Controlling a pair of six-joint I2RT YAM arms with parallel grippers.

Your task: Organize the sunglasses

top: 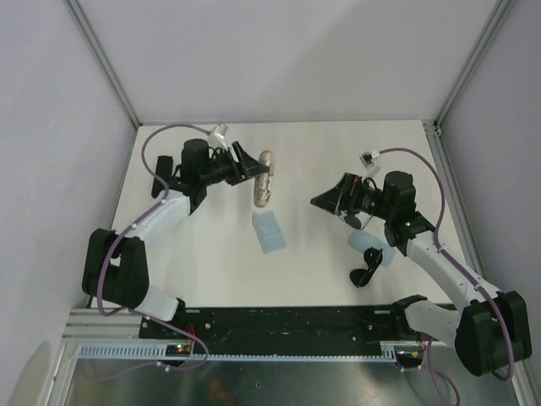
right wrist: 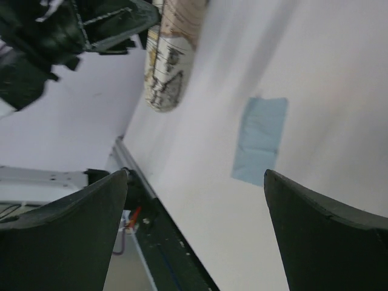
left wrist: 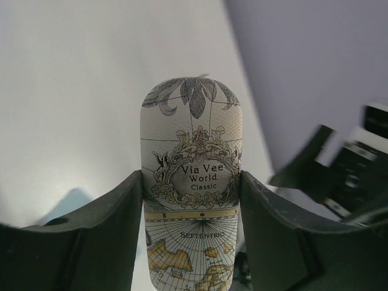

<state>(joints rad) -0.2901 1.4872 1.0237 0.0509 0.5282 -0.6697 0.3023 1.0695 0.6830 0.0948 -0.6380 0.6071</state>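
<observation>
The left gripper [top: 250, 168] clamps the map-printed glasses case [left wrist: 191, 151] at 12 o'clock of a blue cloth [top: 269, 231], the right gripper [top: 325, 201] hangs wide and empty, black sunglasses [top: 364, 273] lying at its 5 o'clock beside a second blue cloth [top: 372, 247].

The case [top: 263, 193] is in the far half of the table [top: 194, 254], about midway between its left and right edges, clamped between the fingers of the left gripper [top: 256, 167]. 1 cloth [top: 269, 232] lies just nearer the front edge. A 2nd cloth [top: 372, 245] lies toward the right edge, with the sunglasses [top: 364, 274] just beside its near side.
</observation>
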